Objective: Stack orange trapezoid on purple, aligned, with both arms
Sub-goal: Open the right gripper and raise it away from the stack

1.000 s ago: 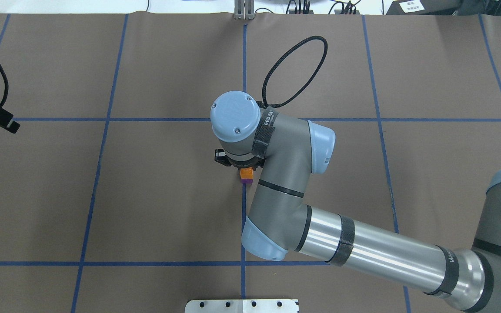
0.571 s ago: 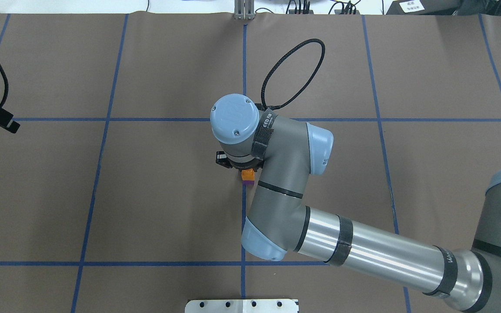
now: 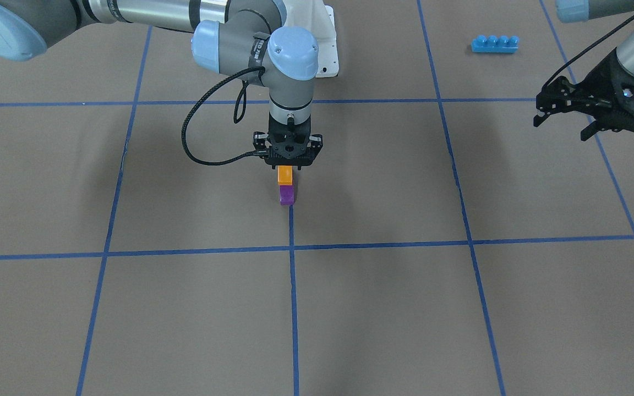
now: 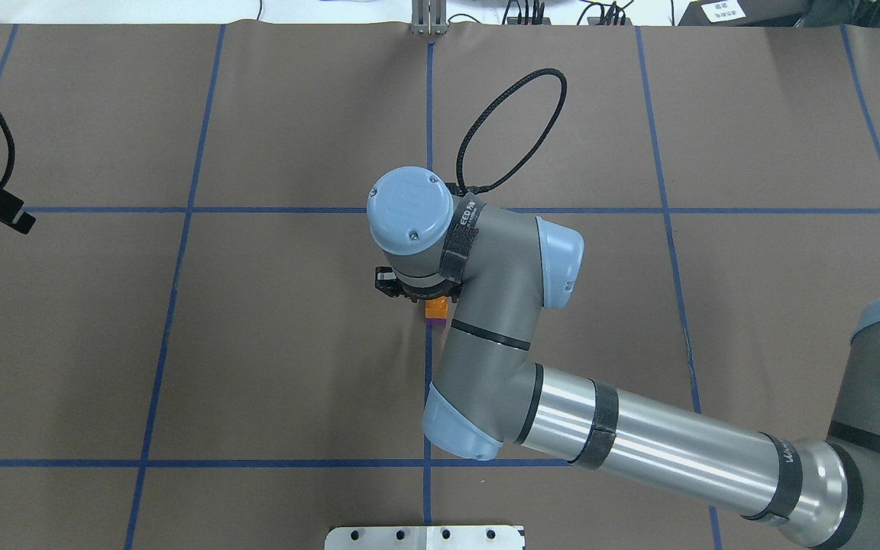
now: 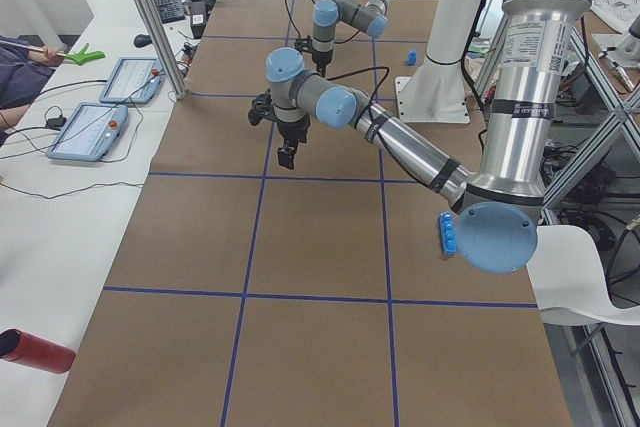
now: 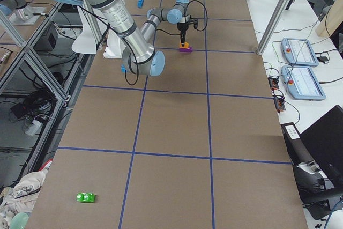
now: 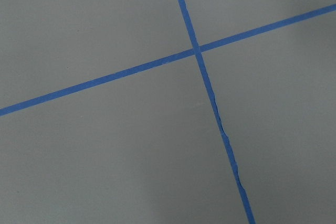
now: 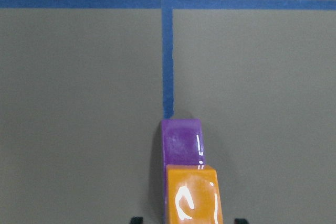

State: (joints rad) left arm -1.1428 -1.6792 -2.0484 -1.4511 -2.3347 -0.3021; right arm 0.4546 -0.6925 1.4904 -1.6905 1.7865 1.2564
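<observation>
The right claw (image 3: pixel 288 165) hangs just over the orange block (image 3: pixel 284 175). Its two fingers look spread apart, with a little gap on each side of the block. It seems to have let go, though the wrist camera shows only the very tips. The orange block sits on top of the purple block (image 3: pixel 286 195), touching it, and the two make a small tower. The tower stands near the middle of the brown table (image 3: pixel 405 308), on a blue tape line (image 3: pixel 293 275). The left claw (image 3: pixel 562 127) is far off to the side, up in the air, with its fingers spread and nothing in them. A long blue brick (image 3: pixel 495 43) lies on the table, well apart from the tower.
</observation>
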